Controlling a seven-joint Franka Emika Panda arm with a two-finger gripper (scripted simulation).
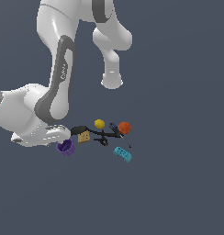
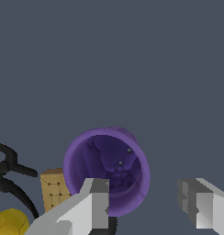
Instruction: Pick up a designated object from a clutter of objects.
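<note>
gripper: your grey two-finger gripper [image 2: 143, 204] sits low over the clutter, jaws spread wide, nothing clamped. In the wrist view one finger [image 2: 98, 202] overlaps the near rim of the cup and the other finger [image 2: 201, 206] stands clear off to the side; you can't tell whether the first finger touches the rim.
arm pose: your white Franka arm with dark grey joint bands [image 1: 58, 87] is folded down steeply, with the wrist and hand at the exterior view's lower left, just beside the cup.
target: small round purple cup with a dark hollow inside [image 1: 65, 147], mouth open toward your wrist camera, lying at the exterior view's left end of the group, partly under the hand. Smooth rim, lumpy dark interior.
tan block: small tan rectangular block with dotted holes [image 1: 84, 136], just beside the cup toward the exterior view's right; in the wrist view it appears close against the cup wall.
black tools: thin black tools with a red tip [image 1: 104, 137], tangled and spindly, spreading from the block toward the orange ball.
yellow ball: small smooth yellow ball [image 1: 99, 123], behind the tools.
orange ball: small orange ball [image 1: 125, 127], at the exterior view's right end of the tools.
cyan brick: cyan studded brick [image 1: 122, 154], lying apart from the rest, nearest the exterior camera.
surface: flat, plain dark grey-blue ground [image 1: 178, 183].
</note>
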